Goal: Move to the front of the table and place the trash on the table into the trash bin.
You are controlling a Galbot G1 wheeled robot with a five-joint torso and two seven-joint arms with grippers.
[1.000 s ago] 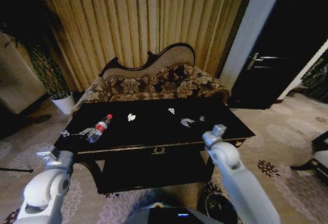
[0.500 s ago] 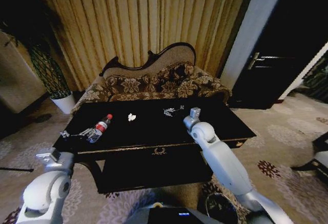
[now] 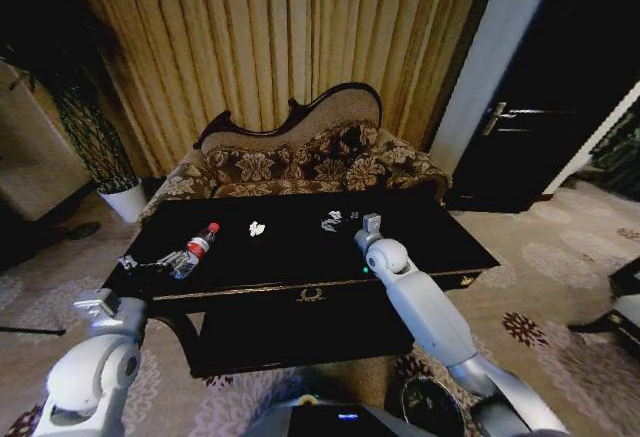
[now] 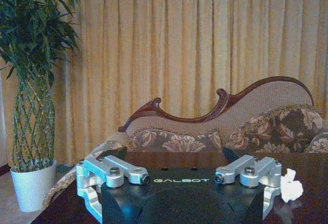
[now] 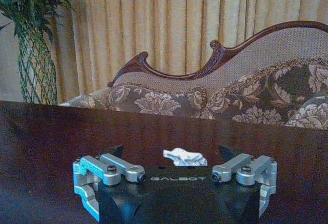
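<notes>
The dark glossy table (image 3: 440,242) stands right in front of me. A clear bottle with a red cap (image 3: 193,250) lies near its left end, and a white scrap (image 3: 257,228) lies a little right of it. My right gripper (image 3: 342,219) reaches over the far middle of the table, open, with a crumpled white scrap (image 5: 184,156) lying between its spread fingers. My left gripper (image 3: 150,260) hovers open at the table's left end beside the bottle, and another white scrap (image 4: 291,189) shows past it. The dark round trash bin (image 3: 430,404) sits on the floor at my lower right, partly behind my right arm.
A carved floral sofa (image 3: 300,162) stands directly behind the table, against tan curtains. At the far left is a tall plant in a white pot (image 3: 125,200). A dark door (image 3: 530,127) is at the right. Patterned carpet surrounds the table.
My right arm has swung from the table's front right to its far middle, bringing the open gripper around the white scrap. The left arm has stayed put.
</notes>
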